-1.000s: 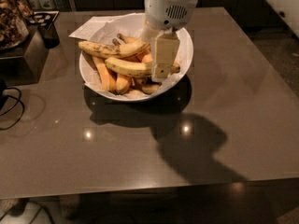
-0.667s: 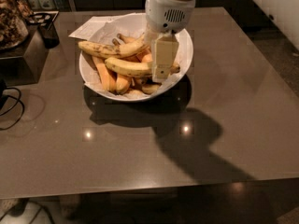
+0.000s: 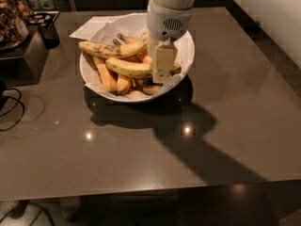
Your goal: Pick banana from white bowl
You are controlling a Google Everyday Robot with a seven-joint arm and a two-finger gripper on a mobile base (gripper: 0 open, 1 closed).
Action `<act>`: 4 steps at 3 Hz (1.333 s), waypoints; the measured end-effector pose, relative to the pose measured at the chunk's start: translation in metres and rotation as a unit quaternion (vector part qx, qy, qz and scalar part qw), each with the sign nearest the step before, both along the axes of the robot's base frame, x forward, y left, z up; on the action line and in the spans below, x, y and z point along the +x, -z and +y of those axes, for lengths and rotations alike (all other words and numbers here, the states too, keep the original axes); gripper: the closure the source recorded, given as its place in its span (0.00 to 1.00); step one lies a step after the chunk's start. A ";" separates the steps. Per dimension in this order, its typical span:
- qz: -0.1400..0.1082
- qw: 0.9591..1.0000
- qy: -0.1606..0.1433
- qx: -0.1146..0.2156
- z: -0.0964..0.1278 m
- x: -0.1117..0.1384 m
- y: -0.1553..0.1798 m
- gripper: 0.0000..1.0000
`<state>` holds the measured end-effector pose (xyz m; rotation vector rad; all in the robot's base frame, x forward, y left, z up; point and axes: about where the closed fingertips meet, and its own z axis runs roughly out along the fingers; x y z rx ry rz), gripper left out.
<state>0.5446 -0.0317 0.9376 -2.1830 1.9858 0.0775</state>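
The white bowl [image 3: 186, 55] stands on the brown table, lined with white paper and holding several bananas. The banana [image 3: 128, 68], yellow with brown speckles, lies across the middle of the bowl with its curve downward. My gripper [image 3: 162, 76] reaches down from above into the right side of the bowl, at the banana's right end. Its cream-coloured front covers that part of the banana, and a short piece of the banana shows to its right. A speckled banana [image 3: 110, 49] lies behind, and orange-toned bananas [image 3: 104, 74] lie beneath.
White paper [image 3: 91, 27] lies on the table behind the bowl. A dark stand with a black cup [image 3: 48, 32] and a clear jar of brown pieces is at the far left. A black cable [image 3: 11, 105] loops at the left edge. The table's front edge runs along the bottom.
My gripper has come down slightly further into the bowl at the banana's right end. The bananas and the bowl have not visibly moved.
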 end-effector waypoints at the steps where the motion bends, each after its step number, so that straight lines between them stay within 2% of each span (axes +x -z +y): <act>1: 0.008 1.000 -0.005 -0.008 0.004 0.002 0.010 0.40; 3: 0.014 0.999 -0.026 -0.022 0.013 0.006 0.024 0.40; 4: 0.016 0.999 -0.028 -0.021 0.013 0.005 0.025 0.57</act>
